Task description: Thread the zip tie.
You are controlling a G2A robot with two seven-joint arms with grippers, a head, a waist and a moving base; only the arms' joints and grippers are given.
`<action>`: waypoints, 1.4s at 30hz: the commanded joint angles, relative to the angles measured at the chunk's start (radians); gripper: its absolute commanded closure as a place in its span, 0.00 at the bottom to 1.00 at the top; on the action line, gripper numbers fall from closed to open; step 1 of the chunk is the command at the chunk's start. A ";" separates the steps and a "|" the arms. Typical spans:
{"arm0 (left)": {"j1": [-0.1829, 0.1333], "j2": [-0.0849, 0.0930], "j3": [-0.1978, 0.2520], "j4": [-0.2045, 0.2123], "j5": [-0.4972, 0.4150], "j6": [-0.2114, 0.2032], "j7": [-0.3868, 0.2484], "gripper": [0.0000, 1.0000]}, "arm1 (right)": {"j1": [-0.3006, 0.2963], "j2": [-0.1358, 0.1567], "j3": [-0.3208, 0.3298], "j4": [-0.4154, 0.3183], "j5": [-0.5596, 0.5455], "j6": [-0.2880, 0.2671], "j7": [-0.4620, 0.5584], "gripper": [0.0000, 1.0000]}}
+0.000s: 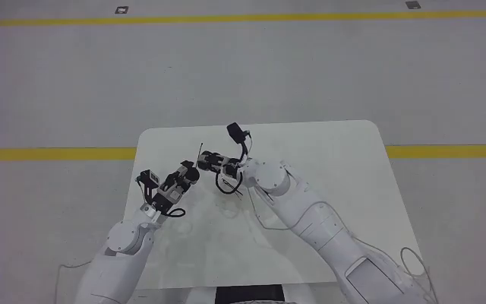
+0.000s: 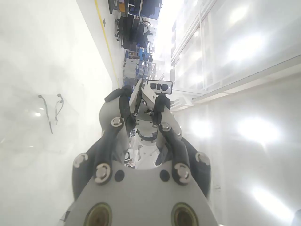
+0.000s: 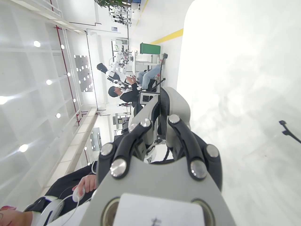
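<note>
Over the left part of the white table [image 1: 342,159], my right gripper [image 1: 203,161] pinches the thin black zip tie [image 1: 200,150], whose free end points toward the far edge. My left gripper [image 1: 187,173] faces it tip to tip, fingers parted.

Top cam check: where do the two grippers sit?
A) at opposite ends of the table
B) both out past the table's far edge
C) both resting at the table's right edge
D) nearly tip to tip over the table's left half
D: the left gripper and the right gripper face each other almost tip to tip above the left half of the table, with the right one shut on the thin zip tie.
</note>
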 commanded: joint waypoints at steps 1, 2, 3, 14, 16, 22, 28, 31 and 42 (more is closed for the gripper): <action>0.000 0.000 0.001 0.002 0.003 -0.001 -0.001 0.79 | 0.000 -0.002 -0.001 0.003 0.002 -0.001 0.000 1.00; -0.001 0.000 0.001 0.002 0.004 -0.001 -0.001 0.79 | 0.000 -0.002 -0.002 0.004 0.004 -0.002 0.000 1.00; -0.001 0.001 0.001 0.003 0.006 -0.001 -0.001 0.79 | 0.000 -0.003 -0.002 0.005 0.004 -0.002 0.000 1.00; -0.008 0.001 0.010 0.014 0.026 -0.010 0.008 1.00 | -0.003 -0.006 0.002 0.008 0.005 -0.002 0.002 1.00; -0.010 0.001 0.011 0.017 0.029 -0.011 0.008 1.00 | -0.005 -0.007 0.003 0.007 0.004 -0.001 0.002 1.00; -0.013 0.002 0.013 0.022 0.036 -0.017 0.009 1.00 | -0.007 -0.007 0.009 0.010 0.003 -0.002 0.002 1.00; -0.016 0.005 0.006 0.026 0.045 -0.021 -0.007 1.00 | -0.006 -0.006 0.018 0.015 0.001 -0.003 0.006 0.11; -0.016 0.007 -0.001 0.027 0.044 -0.021 -0.024 1.00 | -0.006 -0.003 0.030 0.021 -0.004 -0.007 0.011 0.00; 0.001 0.038 -0.097 0.008 -0.045 0.095 -0.301 1.00 | 0.008 0.025 0.126 0.106 0.154 -0.167 0.314 0.00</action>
